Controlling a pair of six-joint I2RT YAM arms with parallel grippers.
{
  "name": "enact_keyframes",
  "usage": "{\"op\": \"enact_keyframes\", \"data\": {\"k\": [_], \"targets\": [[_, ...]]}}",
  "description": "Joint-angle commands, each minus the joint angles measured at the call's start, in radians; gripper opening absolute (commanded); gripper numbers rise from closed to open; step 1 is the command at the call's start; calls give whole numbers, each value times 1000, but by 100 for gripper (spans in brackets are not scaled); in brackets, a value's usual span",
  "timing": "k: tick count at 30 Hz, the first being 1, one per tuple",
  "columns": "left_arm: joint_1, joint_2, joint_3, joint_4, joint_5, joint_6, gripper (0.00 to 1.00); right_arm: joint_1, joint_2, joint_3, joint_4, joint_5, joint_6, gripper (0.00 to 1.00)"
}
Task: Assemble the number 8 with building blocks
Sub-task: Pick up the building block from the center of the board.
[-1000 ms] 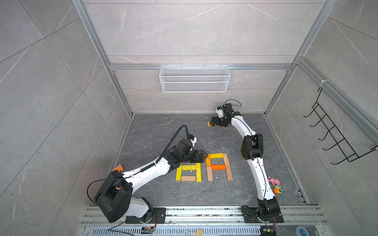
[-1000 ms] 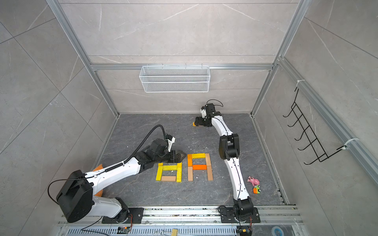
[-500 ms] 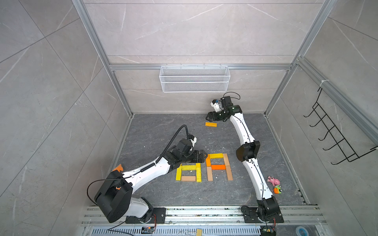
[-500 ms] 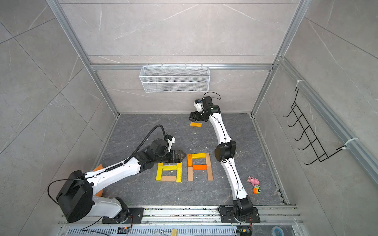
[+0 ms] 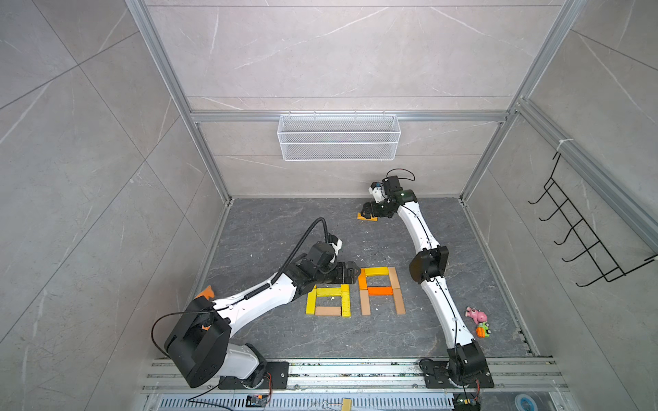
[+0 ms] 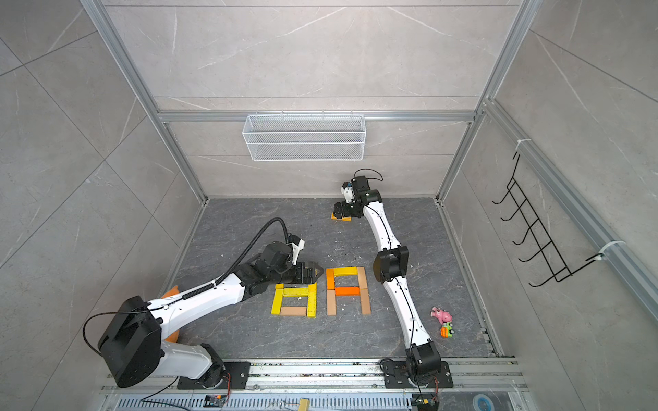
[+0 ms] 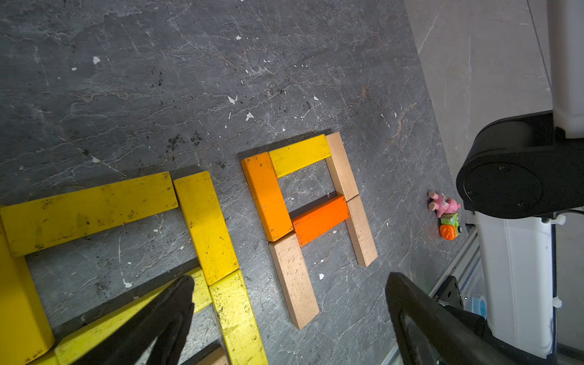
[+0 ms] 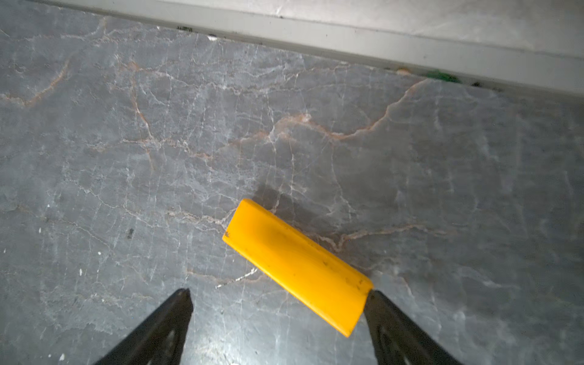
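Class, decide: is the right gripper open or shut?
Open: the right gripper shows fingers wide apart; the yellow block lies flat on the floor, unclamped.

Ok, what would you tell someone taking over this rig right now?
The left gripper: fingers open, empty, over the top of the yellow eight, which looks complete.
The right gripper: fingers open, straddling one end of a loose yellow-orange block by the back wall, not gripped.
Done: the orange-and-tan eight has six blocks placed.
Left: its bottom bar is missing; the loose block would probably fill it.
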Motion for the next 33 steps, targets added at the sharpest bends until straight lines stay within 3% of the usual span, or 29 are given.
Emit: {"op": "enact_keyframes", "data": {"k": [1, 8, 16, 23, 33], "targets": [[0, 23, 53, 2, 8, 21, 97, -1, 41, 44, 36, 27, 10, 90], [0, 52, 71, -1, 17, 22, 97, -2, 54, 44, 84, 17, 26, 93], [0, 61, 75, 7, 24, 18, 97, -2, 66, 44, 64, -96, 29, 94], [-2, 43, 63, 8, 25, 15, 97, -1, 79, 44, -8, -120, 24, 89], [-4, 22, 47, 6, 20, 12, 96, 68, 61, 44, -116, 138, 20, 78]]}}
